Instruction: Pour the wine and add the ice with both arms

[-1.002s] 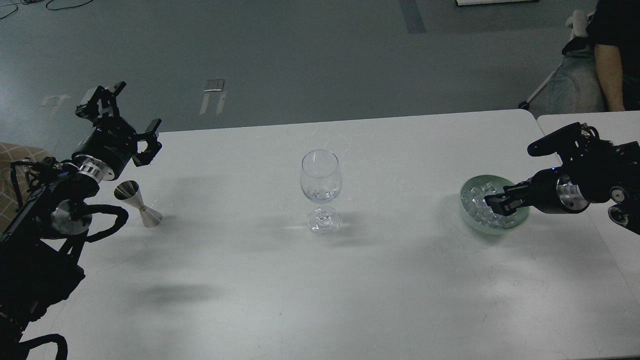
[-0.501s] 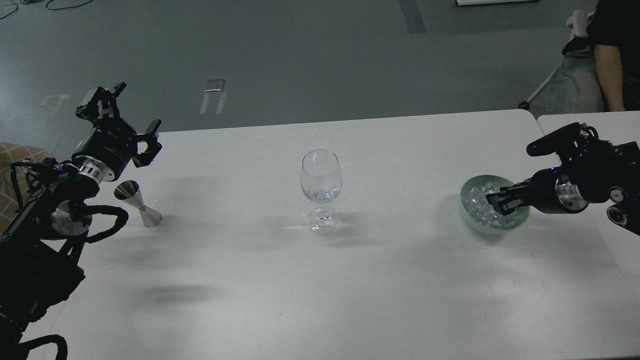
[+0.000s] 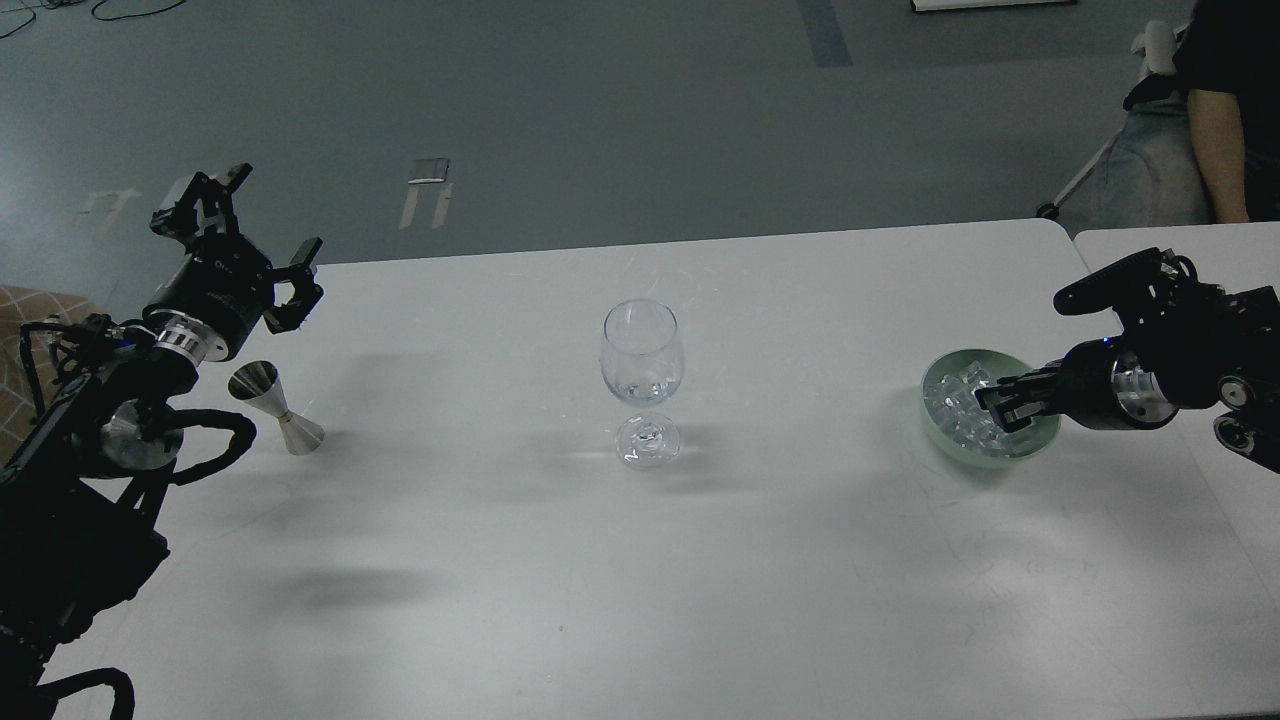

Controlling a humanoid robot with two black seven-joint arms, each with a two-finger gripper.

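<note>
Head view: my right hand (image 3: 1000, 408) dips into the ice (image 3: 955, 405) bowl (image 3: 940, 432) to grab a cube, can't tell if it's clamped; left hand (image 3: 245, 235) spread open, idle.

One head view looks forward and down across the white table (image 3: 640, 560).

dim, cool light; soft shadows; sharp focus.

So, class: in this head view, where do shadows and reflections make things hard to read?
Head view: soft double shadows spread around the wine glass; the ice blurs into a glassy heap in the green bowl; the right gripper is too dark to read its jaws.
</note>
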